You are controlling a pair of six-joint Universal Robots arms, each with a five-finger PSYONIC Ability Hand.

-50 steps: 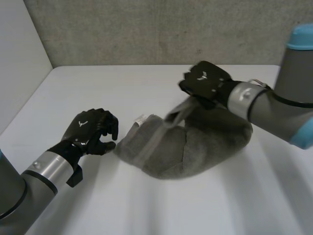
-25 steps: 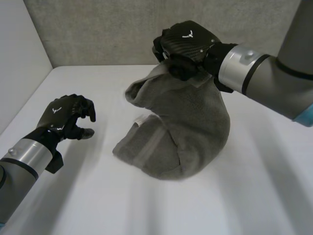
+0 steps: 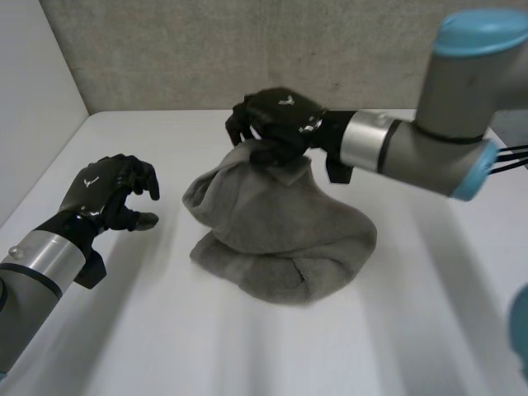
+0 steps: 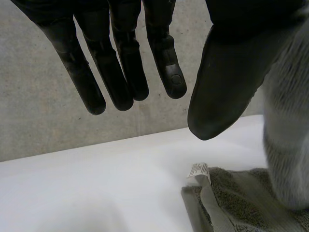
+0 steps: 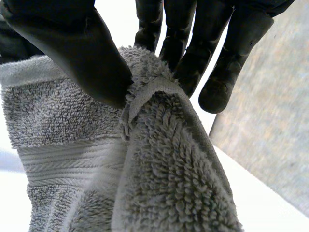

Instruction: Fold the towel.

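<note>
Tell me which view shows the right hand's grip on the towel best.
The right wrist view: the right hand pinches the towel's hem between thumb and fingers. The head view shows that hand from above, atop the raised towel. The left wrist view shows the towel's label past the left hand.

The towel lies heaped on the middle of the table. The right hand is above it, pinching its raised top edge. The left hand is left of the towel, apart from it.
</note>
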